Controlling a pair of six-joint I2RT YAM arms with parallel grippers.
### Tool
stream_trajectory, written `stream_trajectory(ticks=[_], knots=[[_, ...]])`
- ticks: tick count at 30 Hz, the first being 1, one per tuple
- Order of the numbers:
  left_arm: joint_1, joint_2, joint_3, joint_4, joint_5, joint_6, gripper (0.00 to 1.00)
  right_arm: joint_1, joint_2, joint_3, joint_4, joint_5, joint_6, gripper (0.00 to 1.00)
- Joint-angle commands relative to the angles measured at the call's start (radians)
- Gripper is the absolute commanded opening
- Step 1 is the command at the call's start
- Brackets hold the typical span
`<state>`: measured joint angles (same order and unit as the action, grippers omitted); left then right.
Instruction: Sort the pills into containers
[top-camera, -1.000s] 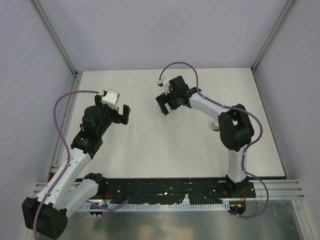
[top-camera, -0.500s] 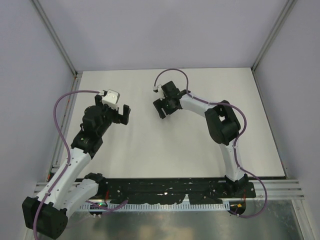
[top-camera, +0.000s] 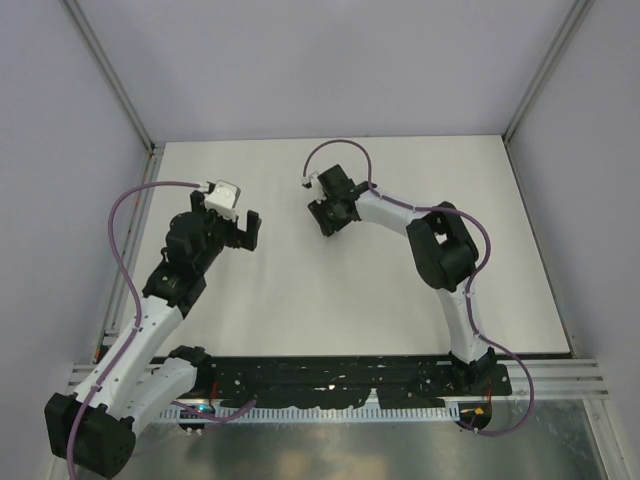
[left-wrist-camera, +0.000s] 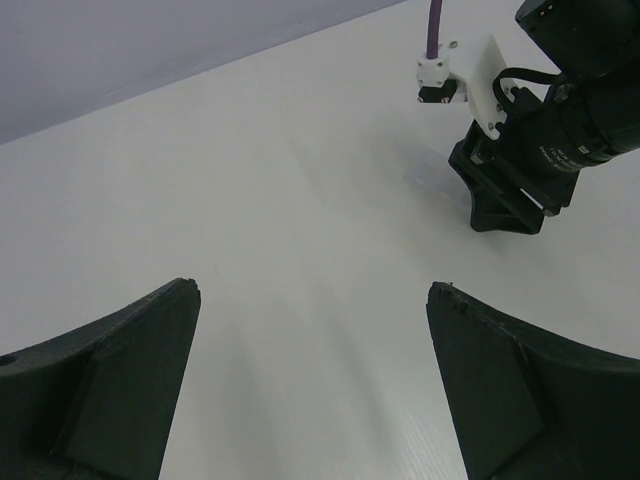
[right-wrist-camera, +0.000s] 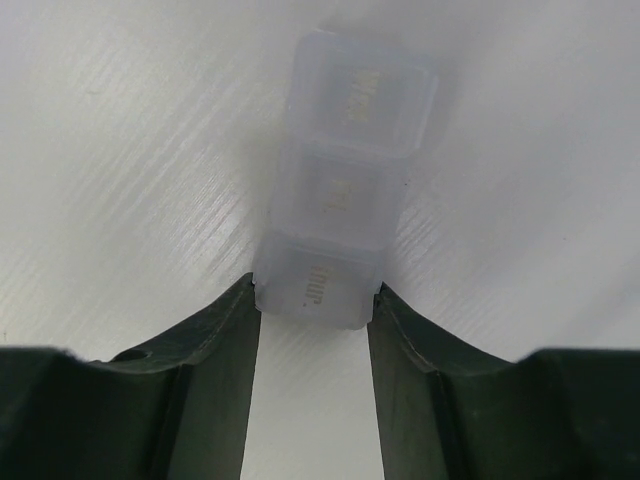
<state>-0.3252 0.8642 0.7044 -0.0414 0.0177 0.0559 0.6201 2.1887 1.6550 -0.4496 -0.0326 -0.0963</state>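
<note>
A translucent white container (right-wrist-camera: 345, 170), a strip of several small lidded compartments, lies on the white table and runs away from my right gripper (right-wrist-camera: 314, 300). That gripper is shut on the strip's near end, with a fingertip (right-wrist-camera: 240, 310) pressed against each side. From above, the right gripper (top-camera: 325, 222) is low over the table's middle back. My left gripper (top-camera: 245, 232) hangs open to its left, with only bare table between its fingers (left-wrist-camera: 150, 340). The left wrist view shows the right gripper (left-wrist-camera: 505, 205) at the upper right. No pills show in any view.
Grey walls and metal frame posts (top-camera: 112, 85) close in the white table (top-camera: 330, 290) on three sides. A black rail (top-camera: 330, 375) with both arm bases runs along the near edge. The right arm's elbow (top-camera: 445, 250) stands over the table's right half.
My right arm has swung a little to the left and lower, and its jaws have shut on the end of the container. The left arm has not moved.
</note>
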Motion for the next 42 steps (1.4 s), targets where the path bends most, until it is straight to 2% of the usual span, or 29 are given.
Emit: stream_trajectory(ticks=[1,3,9,14,19,24,29,36,42], knots=[[0.005,-0.010,-0.003,0.046,0.010,0.007,1.00,0.004,-0.096,-0.030,-0.009,0.007,-0.072,0.29],[0.005,-0.013,-0.005,0.051,0.031,0.010,1.00,0.003,-0.163,-0.070,-0.011,-0.006,-0.111,0.22],[0.005,-0.022,0.001,0.017,0.171,0.039,1.00,0.003,-0.388,-0.211,-0.052,-0.145,-0.227,0.17],[0.003,-0.021,0.021,-0.049,0.361,0.081,1.00,0.001,-0.585,-0.311,-0.144,-0.282,-0.333,0.15],[0.003,-0.008,0.056,-0.095,0.563,0.120,1.00,0.001,-0.724,-0.365,-0.296,-0.482,-0.428,0.15],[-0.009,0.024,0.122,-0.161,0.828,0.192,1.00,0.001,-0.843,-0.385,-0.376,-0.562,-0.494,0.15],[-0.066,0.073,0.185,-0.209,0.912,0.243,1.00,0.003,-0.891,-0.382,-0.440,-0.590,-0.533,0.14],[-0.182,0.162,0.233,-0.215,0.909,0.278,1.00,0.006,-0.893,-0.363,-0.495,-0.633,-0.562,0.14],[-0.238,0.231,0.277,-0.213,0.921,0.315,0.99,0.009,-0.900,-0.360,-0.501,-0.645,-0.569,0.13]])
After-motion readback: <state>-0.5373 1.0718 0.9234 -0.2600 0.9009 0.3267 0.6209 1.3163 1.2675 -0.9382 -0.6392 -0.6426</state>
